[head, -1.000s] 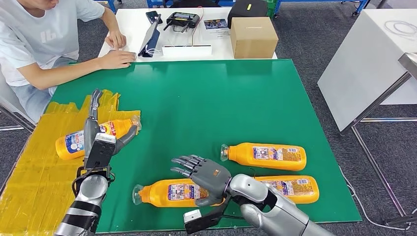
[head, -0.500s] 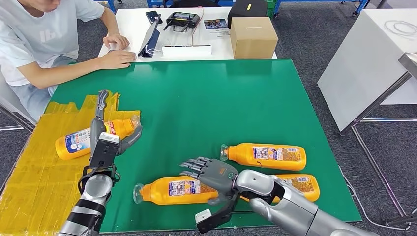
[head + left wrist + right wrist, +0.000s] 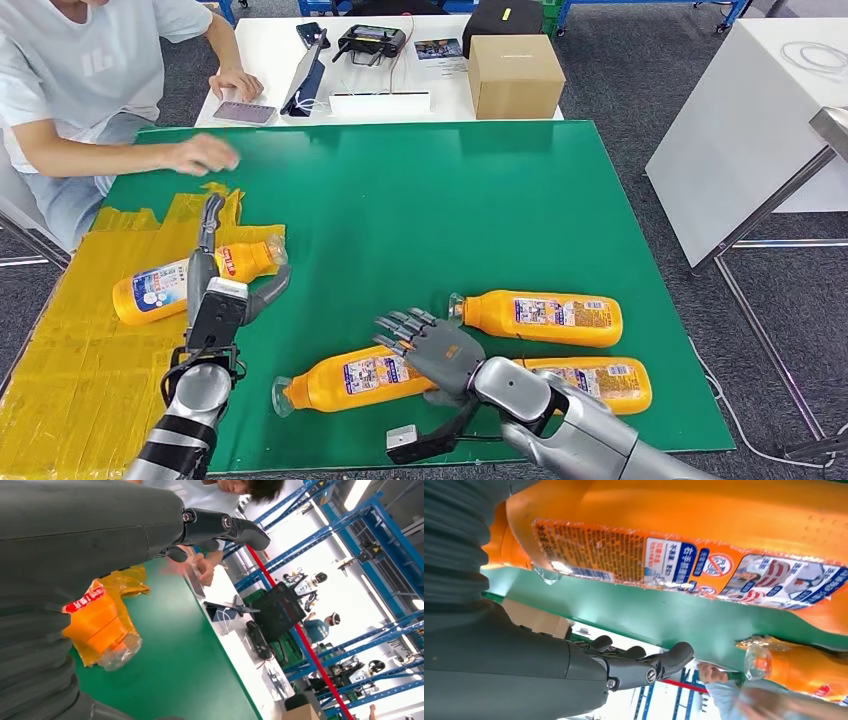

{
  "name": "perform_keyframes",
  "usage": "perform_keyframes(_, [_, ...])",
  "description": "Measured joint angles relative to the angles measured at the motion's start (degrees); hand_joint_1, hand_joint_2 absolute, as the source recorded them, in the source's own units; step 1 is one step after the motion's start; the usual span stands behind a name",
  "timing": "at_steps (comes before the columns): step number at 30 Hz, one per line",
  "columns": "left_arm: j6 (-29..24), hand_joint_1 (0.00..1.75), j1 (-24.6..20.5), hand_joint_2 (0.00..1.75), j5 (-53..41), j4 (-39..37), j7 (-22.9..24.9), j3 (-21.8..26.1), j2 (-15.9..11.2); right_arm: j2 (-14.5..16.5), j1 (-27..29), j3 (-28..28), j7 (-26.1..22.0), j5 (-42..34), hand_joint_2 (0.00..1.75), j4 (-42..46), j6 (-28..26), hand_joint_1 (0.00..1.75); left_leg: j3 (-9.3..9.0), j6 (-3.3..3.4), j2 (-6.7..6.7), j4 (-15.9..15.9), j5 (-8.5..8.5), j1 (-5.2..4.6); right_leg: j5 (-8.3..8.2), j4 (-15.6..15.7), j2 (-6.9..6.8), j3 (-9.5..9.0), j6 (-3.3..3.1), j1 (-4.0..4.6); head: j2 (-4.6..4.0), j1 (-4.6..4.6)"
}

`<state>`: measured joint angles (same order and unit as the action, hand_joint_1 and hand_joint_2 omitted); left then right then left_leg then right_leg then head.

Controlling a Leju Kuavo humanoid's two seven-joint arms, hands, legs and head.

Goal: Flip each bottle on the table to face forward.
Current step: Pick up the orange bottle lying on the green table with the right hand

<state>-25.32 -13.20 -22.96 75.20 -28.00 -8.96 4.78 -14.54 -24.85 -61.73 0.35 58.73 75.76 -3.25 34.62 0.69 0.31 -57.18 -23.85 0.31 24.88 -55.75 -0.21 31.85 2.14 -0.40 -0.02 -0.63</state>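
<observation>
Right hand (image 3: 432, 345) rests fingers-spread on the near-left bottle (image 3: 350, 378) lying on the green table (image 3: 420, 210), grasp unconfirmed. Left hand (image 3: 222, 300) hangs open over the far-left bottle (image 3: 190, 280). Step judged: turning the near bottle; next requires a secure wrap before rolling.

The room is bright, with even light from above. The green worktop (image 3: 420, 210) has a soft pale shine near its far edge. Shadows under the bottles are small and faint. The person's hand (image 3: 203, 155) is blurred. In the left wrist view, ceiling lights (image 3: 356, 492) glare white and the far background looks washed out.
</observation>
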Motion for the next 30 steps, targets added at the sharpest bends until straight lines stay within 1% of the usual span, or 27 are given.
perform_keyframes(17, [0.9,0.00,0.9,1.75,0.2,0.9,0.3,-0.1,0.7,4.3,1.2,3.4,3.4,4.8,1.75,-5.6,-0.4,0.00,0.00,0.00,0.01,0.0,0.00,0.00,0.00,0.0,0.00,0.00,0.00,0.00,0.00,0.01])
perform_keyframes(22, [1.3,0.00,1.0,1.75,0.2,2.1,0.5,-0.6,0.8,6.4,1.2,4.8,5.4,6.4,1.75,-8.5,-0.5,0.00,0.00,0.00,0.01,0.0,0.00,0.00,0.00,0.0,0.00,0.00,0.00,0.00,0.00,0.00])
perform_keyframes(30, [1.8,0.00,1.0,1.75,0.3,2.8,0.6,-0.9,0.9,8.7,1.0,6.6,6.0,6.7,1.75,-12.2,-0.5,0.00,0.00,0.00,0.01,0.0,0.00,0.00,0.00,0.0,0.00,0.00,0.00,0.00,0.00,0.01])
